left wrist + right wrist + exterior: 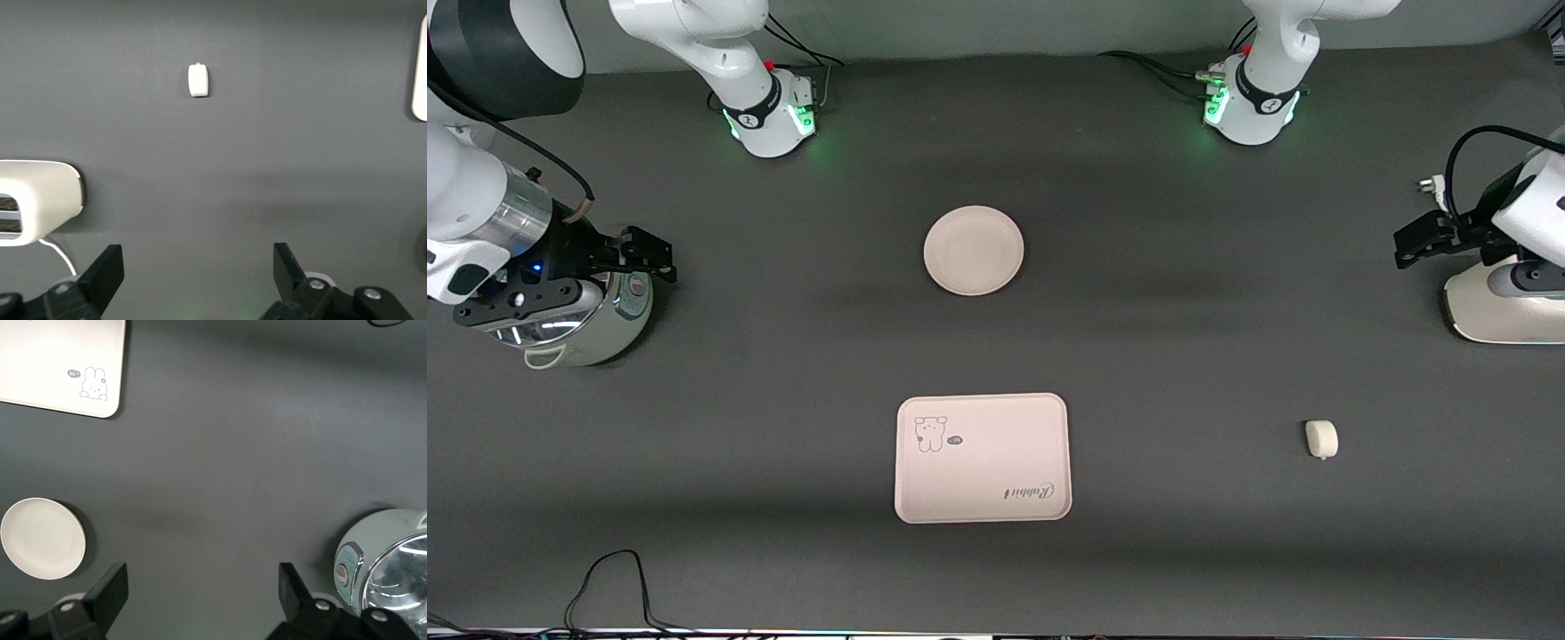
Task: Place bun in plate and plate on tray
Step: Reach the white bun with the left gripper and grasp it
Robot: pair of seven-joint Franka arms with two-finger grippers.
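Observation:
The round cream plate (pixel 973 250) lies bare in the middle of the table, also in the right wrist view (pixel 43 538). The rectangular tray (pixel 982 458) with its small drawing lies nearer to the front camera than the plate, and nothing is on it (pixel 60 367). The small white bun (pixel 1321 438) rests on the mat toward the left arm's end, level with the tray (pixel 199 80). My left gripper (pixel 1412 244) hangs open over the table by a white appliance (pixel 199 270). My right gripper (pixel 651 256) hangs open over a metal pot (pixel 200 590). Neither holds anything.
A shiny pale-green pot (pixel 578 320) stands at the right arm's end, under the right hand (pixel 383 567). A white appliance (pixel 1507 307) stands at the left arm's end (pixel 37 200). A black cable (pixel 609 582) loops near the table's front edge.

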